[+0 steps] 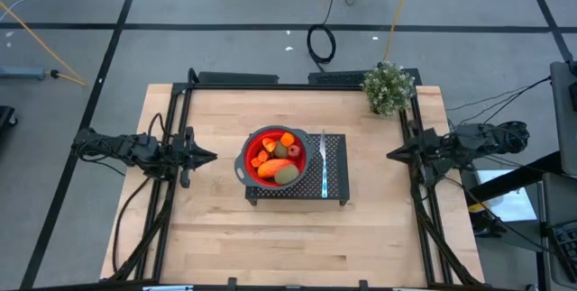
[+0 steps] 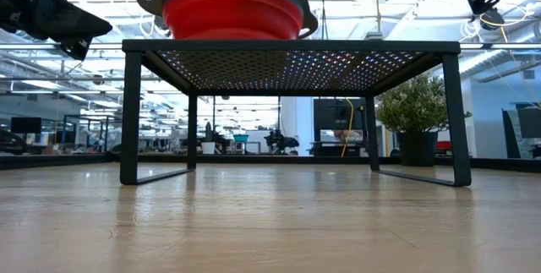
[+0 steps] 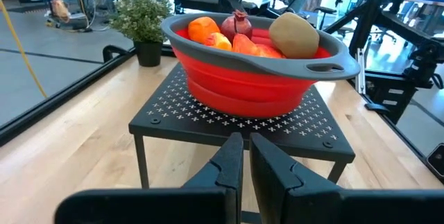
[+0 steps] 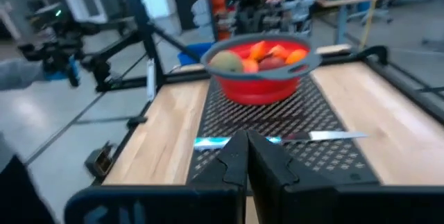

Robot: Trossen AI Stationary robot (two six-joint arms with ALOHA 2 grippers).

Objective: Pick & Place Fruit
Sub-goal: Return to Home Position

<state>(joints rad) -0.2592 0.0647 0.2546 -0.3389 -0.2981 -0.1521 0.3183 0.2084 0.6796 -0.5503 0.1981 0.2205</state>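
Left tool (image 1: 213,157), right tool (image 1: 390,155), fruit (image 1: 278,159) in bowl (image 1: 254,143)

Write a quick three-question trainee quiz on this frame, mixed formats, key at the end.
1. True or false: the knife lies on the shelf beside the red bowl.
2. Short answer: what do the left hand and right hand hold?
3. Where is the fruit? A) under the shelf B) in the red bowl C) in the left hand
Key: 1 true; 2 nothing, both are shut and empty, one on each side of the shelf; 3 B.
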